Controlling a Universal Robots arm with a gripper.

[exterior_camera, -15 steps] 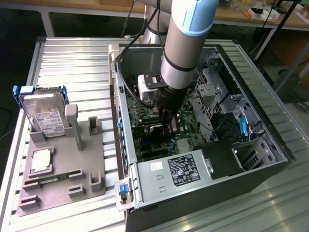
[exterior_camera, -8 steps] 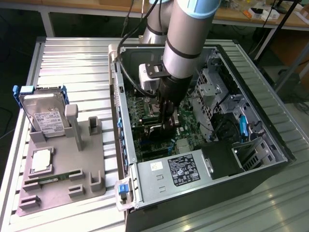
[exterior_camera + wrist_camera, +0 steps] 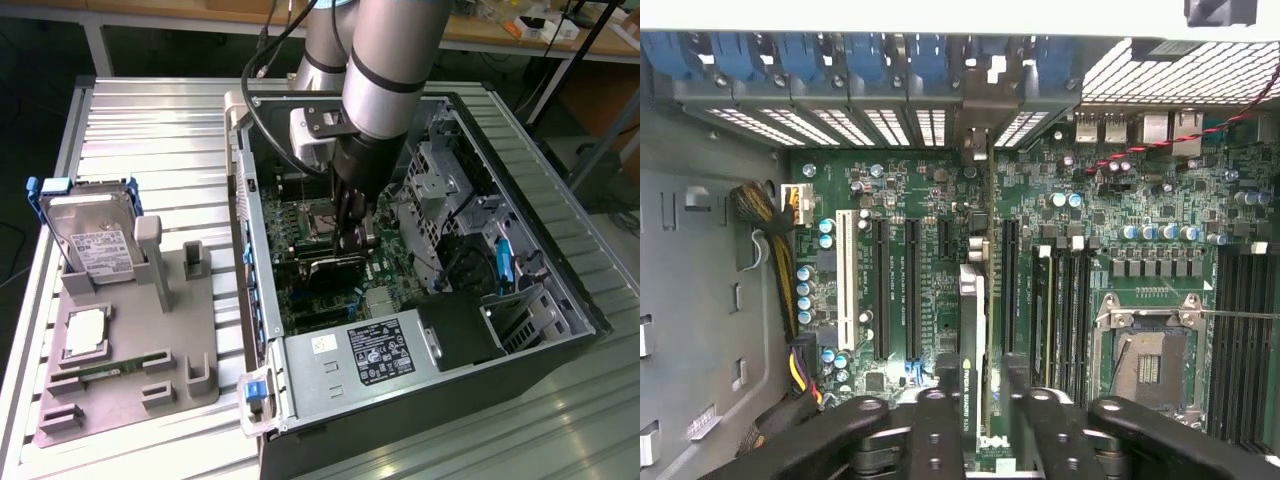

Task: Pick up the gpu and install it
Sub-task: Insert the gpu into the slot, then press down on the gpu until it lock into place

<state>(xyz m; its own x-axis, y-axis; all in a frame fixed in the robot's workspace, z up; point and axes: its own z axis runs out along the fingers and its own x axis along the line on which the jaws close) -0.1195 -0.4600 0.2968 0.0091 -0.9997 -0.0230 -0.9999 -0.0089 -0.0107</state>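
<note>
The thin, dark, black-faced gpu card [image 3: 973, 340] stood on edge inside the open black desktop computer case [image 3: 560, 350], set in a long slot of the green motherboard [image 3: 930, 190], its far end reaching up toward the slotted metal bracket bay. The arm's black gripper [image 3: 352, 232] hung directly over it, its dark fingers [image 3: 940, 430] flanking the card's near end, one on each face. Whether the pads pressed the card or stood just off it could not be told; the near end of the card was hidden between them. In the exterior view the arm covered most of the card. Outside the case, toward the exterior view's left, a silver hard drive with white label [image 3: 95, 240] leaned in a grey plastic fixture [image 3: 130, 360].
</note>
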